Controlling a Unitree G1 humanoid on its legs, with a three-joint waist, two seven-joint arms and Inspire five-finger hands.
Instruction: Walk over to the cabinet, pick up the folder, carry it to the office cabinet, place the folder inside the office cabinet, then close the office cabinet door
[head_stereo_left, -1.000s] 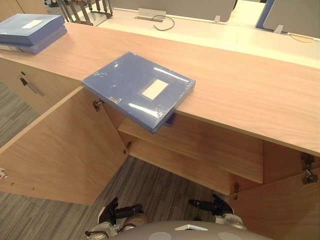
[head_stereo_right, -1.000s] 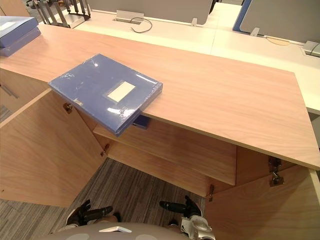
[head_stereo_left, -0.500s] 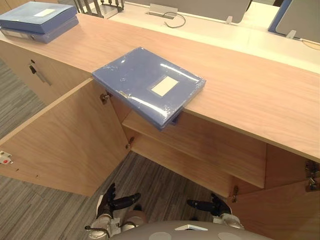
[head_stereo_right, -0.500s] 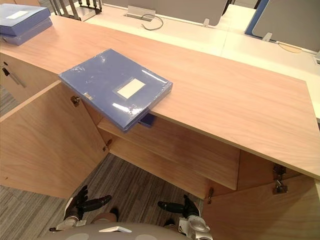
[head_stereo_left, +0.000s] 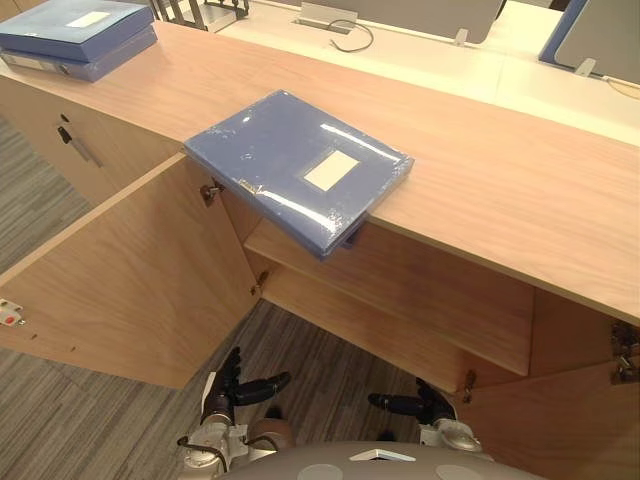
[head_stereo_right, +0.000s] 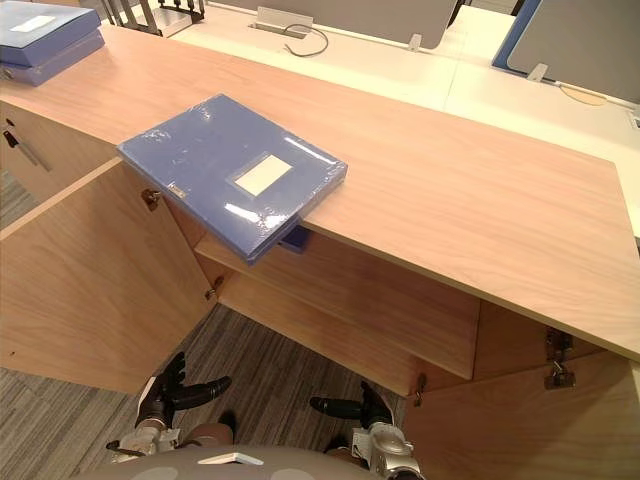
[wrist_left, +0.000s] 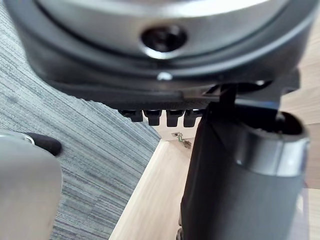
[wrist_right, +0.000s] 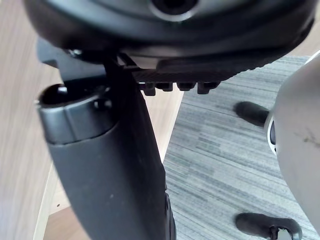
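Note:
A blue folder (head_stereo_left: 298, 168) with a white label lies flat on the wooden cabinet top (head_stereo_left: 500, 190), one corner overhanging the front edge. Below it the office cabinet stands open, a blue folder partly visible on its inner shelf (head_stereo_left: 400, 290). Low down near the floor, my left hand (head_stereo_left: 228, 385) hangs with relaxed fingers (wrist_left: 160, 116) and holds nothing. My right hand (head_stereo_left: 420, 405) is at the same height, also open and empty, its thumb (wrist_right: 110, 165) large in the right wrist view. Both hands are well below and in front of the folder.
The left cabinet door (head_stereo_left: 130, 280) swings out wide toward me; the right door (head_stereo_left: 560, 430) is open too. A stack of two more blue folders (head_stereo_left: 75, 35) sits at the far left of the top. A white desk (head_stereo_left: 450, 60) with a cable lies behind. Grey carpet (head_stereo_left: 80, 430) is underfoot.
The whole picture has shifted slightly sideways. The folder lies where it was. Both hands stay low, the left slightly higher than before.

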